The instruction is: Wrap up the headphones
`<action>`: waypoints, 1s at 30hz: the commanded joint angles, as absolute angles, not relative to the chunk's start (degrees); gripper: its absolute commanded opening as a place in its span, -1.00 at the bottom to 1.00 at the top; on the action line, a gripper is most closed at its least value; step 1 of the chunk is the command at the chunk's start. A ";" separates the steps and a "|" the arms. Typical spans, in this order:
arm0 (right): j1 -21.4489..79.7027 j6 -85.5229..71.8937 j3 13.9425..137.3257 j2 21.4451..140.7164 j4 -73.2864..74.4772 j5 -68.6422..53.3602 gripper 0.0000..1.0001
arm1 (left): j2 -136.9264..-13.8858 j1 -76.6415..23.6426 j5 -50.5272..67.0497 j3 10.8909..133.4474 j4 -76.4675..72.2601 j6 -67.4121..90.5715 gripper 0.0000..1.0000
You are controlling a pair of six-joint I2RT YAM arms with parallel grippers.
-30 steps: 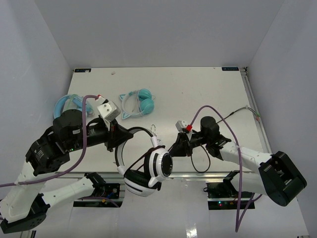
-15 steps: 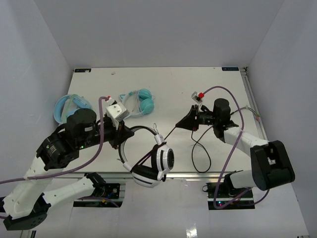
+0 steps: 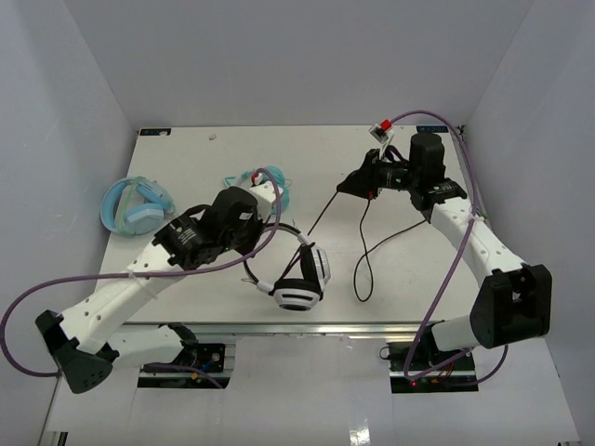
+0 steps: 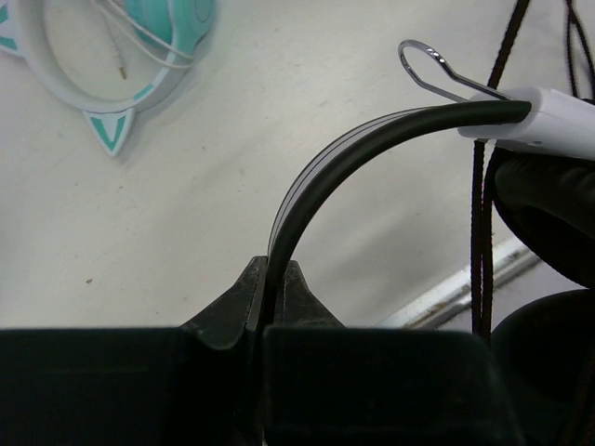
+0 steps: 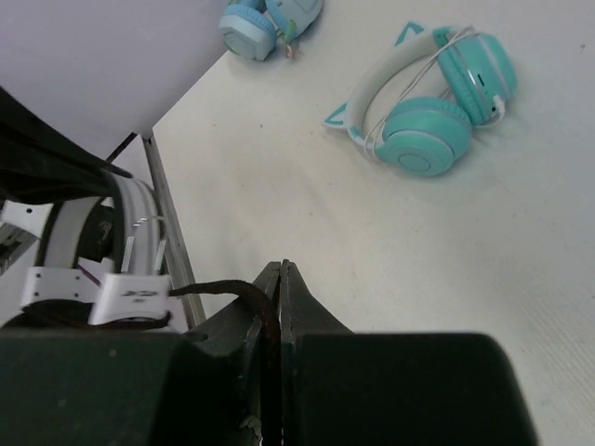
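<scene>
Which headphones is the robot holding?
The black-and-white headphones: the left pincer grips their headband and the right pincer pinches their cable. The teal cat-ear pair and the light-blue pair just lie on the table.

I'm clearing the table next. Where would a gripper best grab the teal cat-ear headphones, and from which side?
Probably the white headband, from above, jaws across it: the teal headphones lie flat, the band is thin, the earcups wide and rounded.

White table (image 3: 325, 158), black-and-white headphones (image 3: 296, 297), thin black cable (image 4: 479, 242), teal-and-white cat-ear headphones (image 5: 423, 139), light-blue headphones (image 3: 130, 204)
</scene>
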State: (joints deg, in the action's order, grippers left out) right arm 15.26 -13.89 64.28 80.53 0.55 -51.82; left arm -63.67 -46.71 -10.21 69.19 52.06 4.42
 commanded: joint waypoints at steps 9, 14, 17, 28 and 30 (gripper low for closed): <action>30.72 -10.73 63.06 69.93 8.79 -36.54 -0.84 | -76.91 -49.04 -32.87 74.30 50.25 13.76 -1.00; 36.51 -11.89 60.15 67.78 8.04 -31.53 -0.85 | -77.33 -49.06 -42.56 75.42 50.87 21.86 -1.00; 39.76 -13.02 58.06 66.30 6.61 -29.23 -0.85 | -77.31 -48.83 -46.47 76.09 52.50 28.62 -1.00; 50.24 -17.37 51.77 65.22 -1.98 -25.64 -0.85 | -75.91 -46.85 -46.20 74.47 49.57 36.29 -1.00; 52.84 -18.21 49.01 64.56 -4.75 -23.73 -0.84 | -74.60 -45.77 -45.16 74.00 48.49 37.08 -1.00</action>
State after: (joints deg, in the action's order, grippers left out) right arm 48.99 -15.78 52.28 66.72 3.02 -25.82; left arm -78.65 -47.84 -43.45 72.91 53.31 31.92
